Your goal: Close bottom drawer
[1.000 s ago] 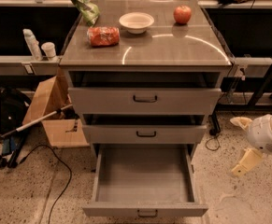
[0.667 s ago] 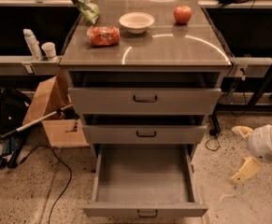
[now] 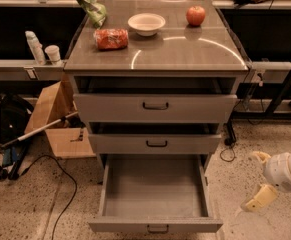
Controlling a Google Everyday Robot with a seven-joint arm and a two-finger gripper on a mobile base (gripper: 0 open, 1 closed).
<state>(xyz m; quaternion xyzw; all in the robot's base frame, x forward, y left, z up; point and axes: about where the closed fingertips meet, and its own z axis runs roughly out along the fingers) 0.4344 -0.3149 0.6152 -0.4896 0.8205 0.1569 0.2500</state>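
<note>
The bottom drawer (image 3: 155,226) of the grey cabinet is pulled far out, its plain grey box empty and its small black loop handle (image 3: 157,229) at the lower frame edge. The middle drawer (image 3: 155,144) and the taller top drawer (image 3: 155,107) stand slightly out from the cabinet. My gripper (image 3: 257,181) hangs at the right, beside and clear of the bottom drawer's right front corner, over the floor. Its two cream fingers (image 3: 259,199) are spread apart and hold nothing.
On the cabinet top (image 3: 185,54) lie a white bowl (image 3: 146,23), a red apple (image 3: 195,15), a red soda can (image 3: 111,38) and a green bag (image 3: 87,1). A cardboard box (image 3: 55,115), a black backpack (image 3: 12,121) and cables sit on the floor at left.
My gripper has dropped a little lower and shifted slightly left, staying beside the drawer's right side. The drawers have not moved.
</note>
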